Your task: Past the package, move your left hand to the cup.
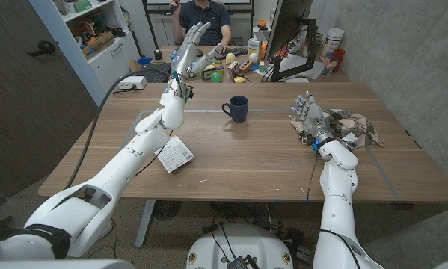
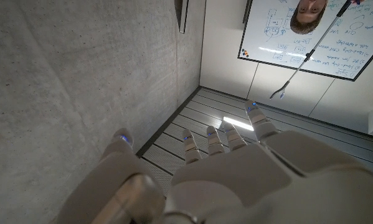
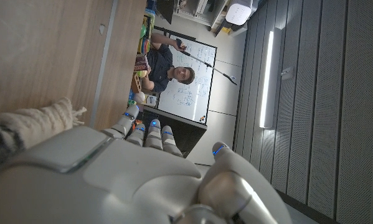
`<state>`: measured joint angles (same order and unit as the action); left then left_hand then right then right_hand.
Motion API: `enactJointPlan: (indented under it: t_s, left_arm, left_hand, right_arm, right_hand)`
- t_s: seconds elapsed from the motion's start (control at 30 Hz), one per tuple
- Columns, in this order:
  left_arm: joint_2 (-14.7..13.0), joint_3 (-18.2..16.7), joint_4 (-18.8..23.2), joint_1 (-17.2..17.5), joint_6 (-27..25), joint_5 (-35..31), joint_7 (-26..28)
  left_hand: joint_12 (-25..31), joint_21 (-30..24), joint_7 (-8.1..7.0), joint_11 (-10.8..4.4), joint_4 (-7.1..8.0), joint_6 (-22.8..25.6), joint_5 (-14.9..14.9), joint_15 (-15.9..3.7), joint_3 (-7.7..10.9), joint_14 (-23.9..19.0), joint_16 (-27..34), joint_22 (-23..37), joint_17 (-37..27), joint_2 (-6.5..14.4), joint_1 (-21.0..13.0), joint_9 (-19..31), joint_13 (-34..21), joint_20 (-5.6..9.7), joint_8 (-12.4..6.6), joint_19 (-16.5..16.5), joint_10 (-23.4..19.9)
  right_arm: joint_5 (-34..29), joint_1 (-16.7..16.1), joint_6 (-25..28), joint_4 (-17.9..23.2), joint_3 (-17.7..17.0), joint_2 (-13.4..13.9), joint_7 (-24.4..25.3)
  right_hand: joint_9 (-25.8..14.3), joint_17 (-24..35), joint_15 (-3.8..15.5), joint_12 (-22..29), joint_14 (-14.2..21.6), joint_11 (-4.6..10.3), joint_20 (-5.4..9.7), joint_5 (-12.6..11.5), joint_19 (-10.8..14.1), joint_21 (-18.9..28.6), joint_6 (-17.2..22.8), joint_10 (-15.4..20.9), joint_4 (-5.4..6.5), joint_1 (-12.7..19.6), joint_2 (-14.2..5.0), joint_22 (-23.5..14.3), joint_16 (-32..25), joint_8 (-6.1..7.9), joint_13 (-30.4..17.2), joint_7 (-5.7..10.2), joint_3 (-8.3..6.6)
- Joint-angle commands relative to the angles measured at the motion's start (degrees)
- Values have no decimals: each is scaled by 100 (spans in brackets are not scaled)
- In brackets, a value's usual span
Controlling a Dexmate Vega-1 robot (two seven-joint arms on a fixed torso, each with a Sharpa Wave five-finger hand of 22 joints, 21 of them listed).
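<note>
1. The package [image 1: 174, 154] carries a white label with dark print, too small for you to read.
2. Your left hand [image 1: 192, 45] is raised above the table's [image 1: 246, 157] far left part, fingers spread, holding nothing.
3. The cup [image 1: 236, 108] stands upright to the right of that hand and nearer you, handle pointing left.
4. The package lies flat beside your left forearm, near the front edge.
5. Your right hand [image 1: 307, 116] points forward, about level, with fingers apart, just beside a cloth [image 1: 351, 127].
</note>
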<state>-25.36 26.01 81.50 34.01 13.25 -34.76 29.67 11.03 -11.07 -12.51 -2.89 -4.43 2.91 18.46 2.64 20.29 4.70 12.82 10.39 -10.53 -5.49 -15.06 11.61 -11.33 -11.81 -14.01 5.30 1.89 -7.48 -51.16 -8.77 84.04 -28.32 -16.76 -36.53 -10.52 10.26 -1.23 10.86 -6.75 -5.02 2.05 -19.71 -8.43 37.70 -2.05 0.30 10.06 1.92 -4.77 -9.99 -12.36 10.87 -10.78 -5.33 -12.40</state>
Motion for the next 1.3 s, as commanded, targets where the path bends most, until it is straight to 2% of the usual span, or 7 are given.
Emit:
enactJointPlan:
  t_s: [0.03, 0.2, 0.4, 0.5, 0.8, 1.03, 1.3]
  left_arm:
    - [-257, 492, 68, -404, -422, -258, -847]
    - [-349, 667, 86, -569, -447, -318, -1234]
    - [-495, 935, 169, -837, -583, -452, -2014]
    - [-516, 1037, 151, -949, -598, -464, -2295]
    - [-421, 1341, -225, -1285, -686, -506, -3071]
    - [-330, 1451, -446, -1296, -753, -683, -3063]
    - [-295, 1588, -595, -1395, -667, -724, -3488]
  left_hand:
    - [-3, 8, -13, -74, -57, 56, 37, -33, -11, 78, -18, 9, -26, -10, -83, 17, -26, -49, -34, 2, 45]
    - [-5, -2, -14, -94, -82, 62, 36, -50, -15, 64, -11, 8, -26, -25, -113, 15, -26, -46, -31, 30, 57]
    - [-20, -35, -15, -148, -159, 31, 37, -56, -24, 28, 4, 5, -26, -68, -211, 8, -26, -39, -7, 137, 120]
    - [-60, -43, -17, -164, -242, 4, 40, 55, -16, 49, -4, 3, -27, -81, -341, 6, -28, -49, 14, 206, 298]
    - [2, -76, -17, -178, -330, -10, 58, 165, -5, -147, 69, 6, -34, -89, -502, 8, -31, -44, 32, 362, 248]
    - [68, -77, -14, -206, -400, 104, 90, 136, 18, -319, 124, 0, -35, -80, -676, 21, -31, -43, -7, 475, 84]
    - [115, -89, -12, -204, -437, 235, 108, 93, 39, -410, 146, -2, -35, -70, -803, 31, -31, -36, -54, 581, -70]
  right_arm:
    - [128, -109, -91, 141, 21, 1, 29]
    - [175, -136, -110, 169, 32, 4, 62]
    - [232, -153, -104, 185, 37, 3, 101]
    - [242, -158, -172, 142, 59, 66, 45]
    - [312, -180, -171, 169, 66, 78, 39]
    - [373, -179, -187, 153, 72, 81, 25]
    - [384, -213, -212, 167, 82, 101, 26]
  right_hand:
    - [-28, 32, -22, 33, 13, -35, 14, -6, 10, -8, 40, 46, 2, -46, -356, -31, -38, 31, -23, -20, 15]
    - [-28, 32, -29, 33, 13, -29, 8, -5, 15, -14, 51, 51, 4, -53, -352, -31, -37, 33, -22, -22, 24]
    - [-28, 32, -29, 35, 22, -39, -1, -5, 20, -23, 64, 60, 4, -62, -349, -31, -39, 35, -22, -29, 34]
    - [-28, 32, -37, 34, 25, -42, -12, -5, 31, -24, 74, 62, 4, -65, -348, -31, -39, 38, -22, -37, 38]
    - [-28, 30, -115, 36, 24, -24, -85, -8, 52, -40, 119, 75, 4, -73, -353, -29, -34, 48, -22, -25, 50]
    - [-27, 29, -120, 35, 27, -5, -96, -15, 60, -49, 140, 82, 3, -68, -374, -29, -33, 52, -22, -15, 44]
    - [-27, 26, -124, 36, 33, -5, -107, -22, 49, -68, 151, 90, -1, -61, -391, -28, -32, 51, -21, -3, 37]
